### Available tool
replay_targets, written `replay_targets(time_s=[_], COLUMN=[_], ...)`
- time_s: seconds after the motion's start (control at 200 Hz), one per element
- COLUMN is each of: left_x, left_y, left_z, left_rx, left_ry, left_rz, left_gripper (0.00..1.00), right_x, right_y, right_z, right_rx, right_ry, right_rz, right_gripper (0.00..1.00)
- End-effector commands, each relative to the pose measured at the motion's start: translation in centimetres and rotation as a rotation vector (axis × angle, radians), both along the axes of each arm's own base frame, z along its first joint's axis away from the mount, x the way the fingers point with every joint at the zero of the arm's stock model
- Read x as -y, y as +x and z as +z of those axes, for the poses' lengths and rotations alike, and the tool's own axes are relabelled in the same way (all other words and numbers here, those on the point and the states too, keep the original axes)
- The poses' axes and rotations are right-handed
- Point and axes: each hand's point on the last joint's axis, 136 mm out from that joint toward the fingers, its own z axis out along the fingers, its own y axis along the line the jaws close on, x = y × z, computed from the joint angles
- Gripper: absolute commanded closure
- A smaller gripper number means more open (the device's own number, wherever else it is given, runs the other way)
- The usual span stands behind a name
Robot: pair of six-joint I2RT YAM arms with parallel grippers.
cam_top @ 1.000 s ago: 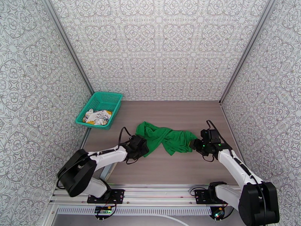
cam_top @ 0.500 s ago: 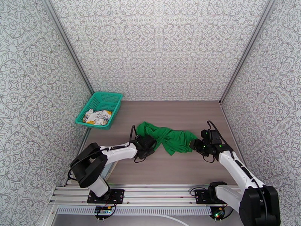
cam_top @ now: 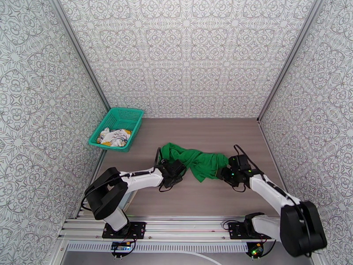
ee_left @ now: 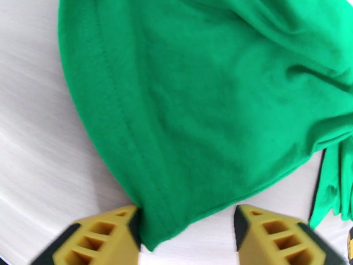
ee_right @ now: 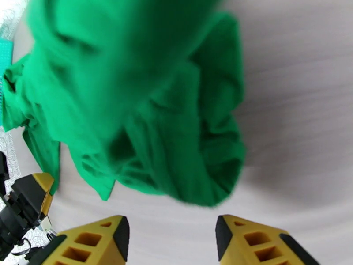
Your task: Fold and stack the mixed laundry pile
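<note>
The bright green shirt (cam_top: 194,160) lies crumpled in the middle of the table. My left gripper (cam_top: 174,169) sits at its near left edge. In the left wrist view the shirt's stitched hem (ee_left: 150,217) reaches down between the yellow fingers (ee_left: 106,235), touching the left one, and the jaws stand apart. My right gripper (cam_top: 223,172) is at the shirt's right end. Its jaws are open in the right wrist view (ee_right: 172,239), with bare table between them and the bunched shirt (ee_right: 167,129) just ahead. The white printed garment (cam_top: 114,137) lies in the basket.
The teal mesh basket (cam_top: 132,115) stands at the far left of the table against the patterned wall. Bare wooden tabletop (cam_top: 207,133) extends behind the shirt and in front of it (cam_top: 198,197). Patterned walls close in on three sides.
My left arm has slid right along the shirt's near edge and its jaws have narrowed around the hem. The right gripper has crept slightly left toward the shirt's end.
</note>
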Motion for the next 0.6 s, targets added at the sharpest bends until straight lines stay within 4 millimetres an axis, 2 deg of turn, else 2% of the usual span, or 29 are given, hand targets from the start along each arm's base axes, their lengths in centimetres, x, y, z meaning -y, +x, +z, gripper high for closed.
replay_targets(time_s=[0.0,0.125,0.245,0.375,0.495,0.59], left_x=[0.3,-0.4,-0.9,-1.6,-2.8,-3.9], left_y=[-0.4,1.5,3.7,5.4,6.3,6.7], left_z=[-2.1,-1.3,1.5,5.1,9.0,12.8], left_rx=[-0.051,0.027,0.160,0.288,0.390,0.473], left_ry=[-0.006,0.020,0.023,-0.005,-0.015,-0.006], left_rz=[-0.003,0.000,-0.003,-0.001,-0.009,-0.027], left_gripper=[0.75,1.00,1.00,1.00,1.00,1.00], right_x=[-0.6,0.0,1.1,1.7,2.0,2.4], right_y=[2.6,4.1,5.4,6.2,6.5,6.6], right_z=[0.1,0.5,2.3,4.6,7.5,10.5], right_rx=[0.059,0.082,0.134,0.184,0.252,0.323], right_ry=[0.009,-0.056,-0.129,-0.173,-0.181,-0.197], right_rz=[-0.005,0.003,-0.007,-0.008,-0.015,-0.023], right_gripper=[0.50,0.66,0.85,1.00,1.00,1.00])
